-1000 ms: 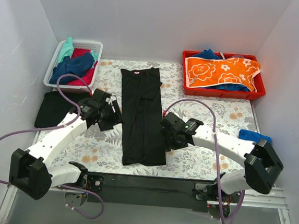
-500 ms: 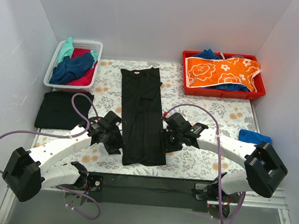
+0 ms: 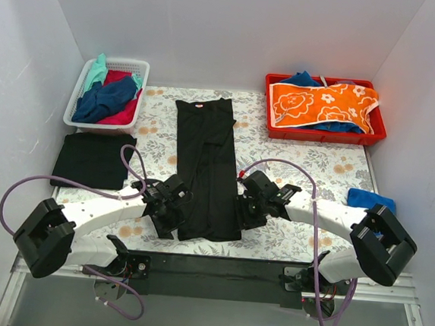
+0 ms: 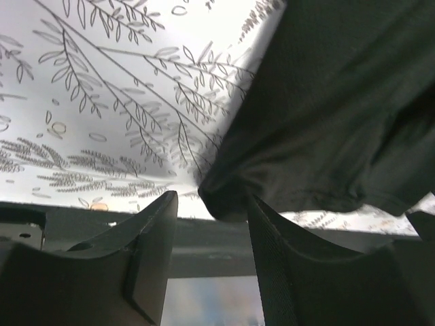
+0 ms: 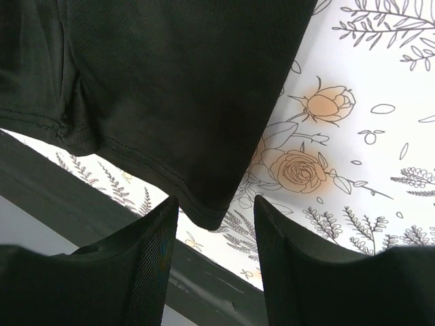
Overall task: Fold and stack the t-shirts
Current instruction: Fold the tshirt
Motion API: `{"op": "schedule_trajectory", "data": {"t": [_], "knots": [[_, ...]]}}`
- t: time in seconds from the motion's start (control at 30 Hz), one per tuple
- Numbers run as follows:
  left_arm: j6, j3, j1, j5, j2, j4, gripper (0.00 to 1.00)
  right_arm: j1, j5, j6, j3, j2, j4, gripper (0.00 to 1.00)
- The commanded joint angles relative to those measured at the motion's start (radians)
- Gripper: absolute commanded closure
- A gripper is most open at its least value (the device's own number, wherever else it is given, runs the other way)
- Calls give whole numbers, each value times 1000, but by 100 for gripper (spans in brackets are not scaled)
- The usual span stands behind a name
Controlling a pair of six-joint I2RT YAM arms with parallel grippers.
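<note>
A large black t-shirt (image 3: 205, 169) with a small red neck label lies as a long narrow strip down the middle of the patterned covering, neck at the far end. My left gripper (image 3: 170, 211) is open at its near left corner. In the left wrist view that corner (image 4: 228, 204) sits between the spread fingers of the gripper (image 4: 212, 204). My right gripper (image 3: 245, 210) is open at the near right corner. In the right wrist view the hem corner (image 5: 207, 214) lies between the fingers of the gripper (image 5: 216, 207). Neither pair of jaws has closed on the cloth.
A folded black shirt (image 3: 88, 159) lies at the left. A white basket (image 3: 140, 66) at the back left holds teal, blue and red clothes. A red bin (image 3: 271, 110) at the back right holds orange floral and blue cloth. A blue cloth (image 3: 370, 198) lies at the right edge. A dark rail (image 3: 216, 266) runs along the front.
Both grippers have moved toward the near edge, down along the shirt's sides to its bottom corners. The left one came furthest. The shirt has not moved.
</note>
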Motion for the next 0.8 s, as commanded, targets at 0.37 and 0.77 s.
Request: {"op": "schedule_trajectory", "data": {"t": [0.37,0.77], "knots": [[-28,-24,-24,-24,86,77,54,-3,-80,4,-45,36,93,45],[-7,-41,-49,-20,140,88,74,-3,-97,-5,-62,53,94,58]]}}
